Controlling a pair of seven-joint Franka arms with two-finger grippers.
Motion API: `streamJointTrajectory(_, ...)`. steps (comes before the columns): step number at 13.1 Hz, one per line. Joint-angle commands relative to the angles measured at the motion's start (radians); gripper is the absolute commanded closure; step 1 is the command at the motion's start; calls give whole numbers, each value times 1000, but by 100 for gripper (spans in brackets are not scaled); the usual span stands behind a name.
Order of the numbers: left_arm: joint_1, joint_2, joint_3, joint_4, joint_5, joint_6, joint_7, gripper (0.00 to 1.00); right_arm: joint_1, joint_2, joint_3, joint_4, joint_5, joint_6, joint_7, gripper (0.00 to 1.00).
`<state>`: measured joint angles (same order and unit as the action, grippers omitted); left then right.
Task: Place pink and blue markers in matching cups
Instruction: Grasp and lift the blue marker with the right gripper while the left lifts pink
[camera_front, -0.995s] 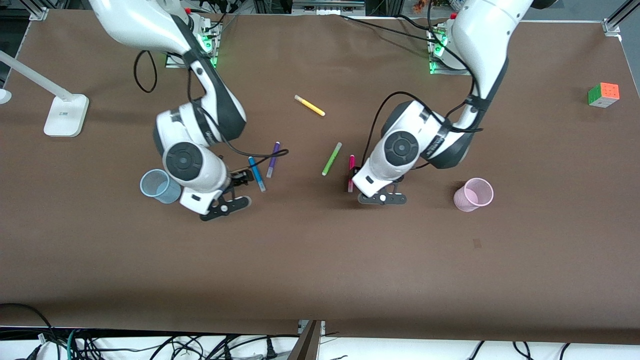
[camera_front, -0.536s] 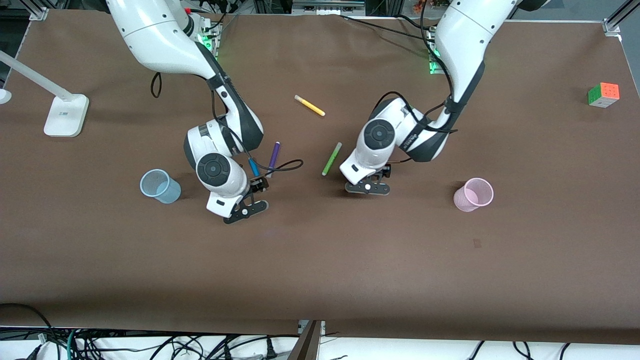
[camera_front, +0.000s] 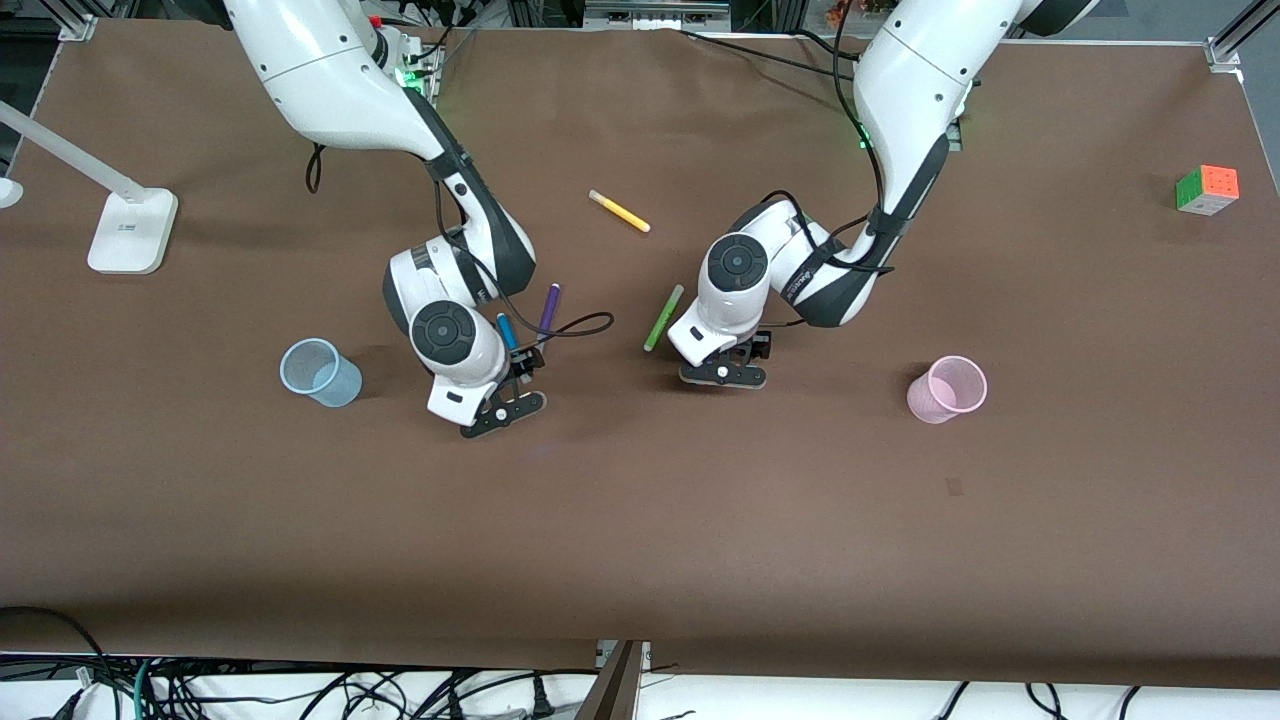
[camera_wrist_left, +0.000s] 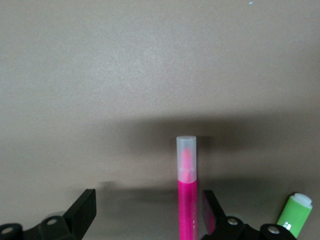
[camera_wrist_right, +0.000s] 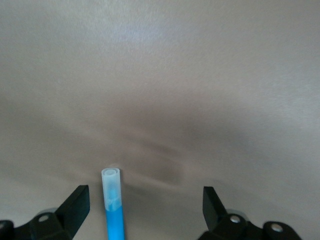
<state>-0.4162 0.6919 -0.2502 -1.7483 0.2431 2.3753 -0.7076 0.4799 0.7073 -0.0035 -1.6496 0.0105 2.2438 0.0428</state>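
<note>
The left wrist view alone shows the pink marker (camera_wrist_left: 187, 192), lying beside one finger (camera_wrist_left: 212, 212) of the wide-spread left gripper (camera_wrist_left: 150, 212). The blue marker (camera_wrist_right: 113, 205) lies between the right gripper (camera_wrist_right: 145, 210)'s wide fingers (camera_wrist_right: 75, 207), nearer one.

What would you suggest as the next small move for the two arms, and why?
Probably shift each gripper sideways to centre its pen before lowering and closing. The left gripper is open with the pink marker close to one finger; the right gripper is open with the blue marker likewise off-centre. Both markers appear ungripped.
</note>
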Motion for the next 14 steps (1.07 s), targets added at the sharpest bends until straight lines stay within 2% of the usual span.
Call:
streamJointTrajectory(1, -16, 21, 9, 12, 31, 25, -59, 6, 11, -23, -7, -64, 8, 48, -9, 0)
streamJointTrajectory(2, -27, 27, 9, 12, 31, 41, -70, 8, 11, -23, -7, -64, 8, 48, -9, 0)
streamJointTrajectory(5, -29, 35, 9, 12, 31, 48, -72, 33, 22, -23, -7, -62, 9, 49, -6, 3)
streamJointTrajectory(7, -27, 35, 9, 12, 31, 48, -72, 56, 23, -23, -7, -62, 9, 49, -6, 27)
streamJointTrajectory(8, -27, 35, 9, 12, 31, 48, -72, 72, 25, -23, -7, -62, 9, 49, -4, 44)
streamJointTrajectory(9, -24, 34, 9, 12, 31, 48, -70, 83, 28, -22, -7, -62, 9, 49, -4, 59)
streamJointTrajectory(11, -15, 25, 9, 12, 33, 45, -55, 99, 29, -22, -7, -61, 9, 49, -6, 85)
streamJointTrajectory(12, -12, 12, 12, 12, 33, 38, -55, 100, 29, -22, -7, -56, 9, 49, -4, 96)
streamJointTrajectory(14, 17, -23, 11, 10, 33, 32, -56, 100, 28, -25, -7, -35, 8, 51, -1, 100)
